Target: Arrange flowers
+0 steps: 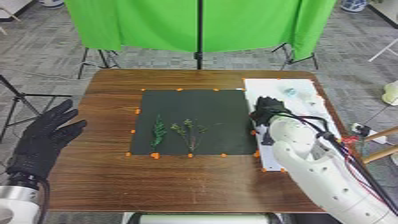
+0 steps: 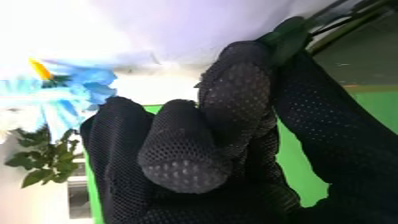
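On the dark mat (image 1: pixel 222 107) lie a green leafy sprig (image 1: pixel 159 132) and, to its right, a thin branching stem (image 1: pixel 191 136). My right hand (image 1: pixel 269 111) is over the white sheet (image 1: pixel 274 85), close to the mat's right edge. In the right wrist view, that hand (image 2: pixel 240 95) has a finger and the thumb closed on a dark green stem with a leaf (image 2: pixel 288 39). A blue flower (image 1: pixel 290 92) rests on the white sheet; in the wrist view the blue flower (image 2: pixel 82 90) has green leaves (image 2: pixel 44 157) near it. My left hand (image 1: pixel 43 137) is open at the table's left edge.
The brown table (image 1: pixel 195 187) extends around the mat, with small orange pieces of tape (image 1: pixel 155 155) along the mat's borders. A green backdrop (image 1: pixel 151 25) on stands is behind the table. A white flower (image 1: pixel 311 102) lies at the sheet's right side.
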Robot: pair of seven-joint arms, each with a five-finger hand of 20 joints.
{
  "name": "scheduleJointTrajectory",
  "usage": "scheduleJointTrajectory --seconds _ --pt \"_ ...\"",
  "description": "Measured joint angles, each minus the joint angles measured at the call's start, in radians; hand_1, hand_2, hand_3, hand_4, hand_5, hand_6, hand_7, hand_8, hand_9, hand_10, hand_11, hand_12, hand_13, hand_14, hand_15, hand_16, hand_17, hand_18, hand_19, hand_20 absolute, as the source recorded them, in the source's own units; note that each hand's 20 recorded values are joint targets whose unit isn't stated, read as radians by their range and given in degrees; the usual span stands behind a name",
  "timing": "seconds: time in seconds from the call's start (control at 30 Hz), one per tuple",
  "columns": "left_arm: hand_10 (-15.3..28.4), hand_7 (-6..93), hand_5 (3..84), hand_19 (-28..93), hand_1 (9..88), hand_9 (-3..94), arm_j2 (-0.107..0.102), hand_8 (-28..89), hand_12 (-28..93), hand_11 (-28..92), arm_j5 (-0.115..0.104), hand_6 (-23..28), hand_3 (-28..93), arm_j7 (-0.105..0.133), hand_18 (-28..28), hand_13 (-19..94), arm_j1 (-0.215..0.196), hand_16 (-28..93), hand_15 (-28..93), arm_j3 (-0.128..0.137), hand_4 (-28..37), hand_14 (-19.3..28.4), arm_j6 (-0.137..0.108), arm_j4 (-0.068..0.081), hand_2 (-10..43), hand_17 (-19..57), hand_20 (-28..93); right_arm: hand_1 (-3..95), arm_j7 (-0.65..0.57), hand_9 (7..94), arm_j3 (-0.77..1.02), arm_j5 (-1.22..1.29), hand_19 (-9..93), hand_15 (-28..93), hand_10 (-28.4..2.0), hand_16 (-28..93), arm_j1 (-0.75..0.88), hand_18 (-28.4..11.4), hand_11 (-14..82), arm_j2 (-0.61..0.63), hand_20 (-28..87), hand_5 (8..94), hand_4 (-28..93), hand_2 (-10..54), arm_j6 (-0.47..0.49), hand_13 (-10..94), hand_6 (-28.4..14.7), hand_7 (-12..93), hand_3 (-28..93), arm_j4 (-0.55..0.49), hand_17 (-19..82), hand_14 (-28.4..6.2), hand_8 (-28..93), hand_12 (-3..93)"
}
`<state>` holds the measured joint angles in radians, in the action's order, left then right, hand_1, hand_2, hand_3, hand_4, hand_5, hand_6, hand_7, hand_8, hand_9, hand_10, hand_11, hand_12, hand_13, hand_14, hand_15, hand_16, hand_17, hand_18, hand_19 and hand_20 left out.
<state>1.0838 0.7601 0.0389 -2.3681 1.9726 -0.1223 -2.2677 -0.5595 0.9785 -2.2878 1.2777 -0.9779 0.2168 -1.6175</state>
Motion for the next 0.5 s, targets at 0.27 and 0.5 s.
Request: scheduleJointTrajectory --seconds 0.27,0.5 --pt "11.1 17.2 34.3 52 26.9 28.2 0.0 -11 8 22 0.0 2.7 73 0.003 20.6 28 -0.001 -6 46 0.0 -26.2 14.3 0.0 0.0 7.7 -7.4 5 37.4 0.003 93.7 0.041 0.0 93 69 -5.8 28 0.053 -16.1 50.5 0.006 63 68.6 -11 -6.0 -0.076 94 -5.2 72 88 -0.092 64 -2.3 14 24.4" --pt "11.1 17.2 34.3 52 26.9 28.2 0.0 -11 8 22 0.0 2.7 73 0.005 20.5 28 -0.002 -6 46 0.0 -26.1 14.3 0.0 0.0 7.7 -7.4 6 37.7 0.009 93.7 0.075 0.001 93 69 -5.9 28 0.055 -15.9 50.9 0.006 63 68.8 -12 -5.9 -0.112 94 -5.4 72 88 -0.171 64 -2.2 14 24.1"
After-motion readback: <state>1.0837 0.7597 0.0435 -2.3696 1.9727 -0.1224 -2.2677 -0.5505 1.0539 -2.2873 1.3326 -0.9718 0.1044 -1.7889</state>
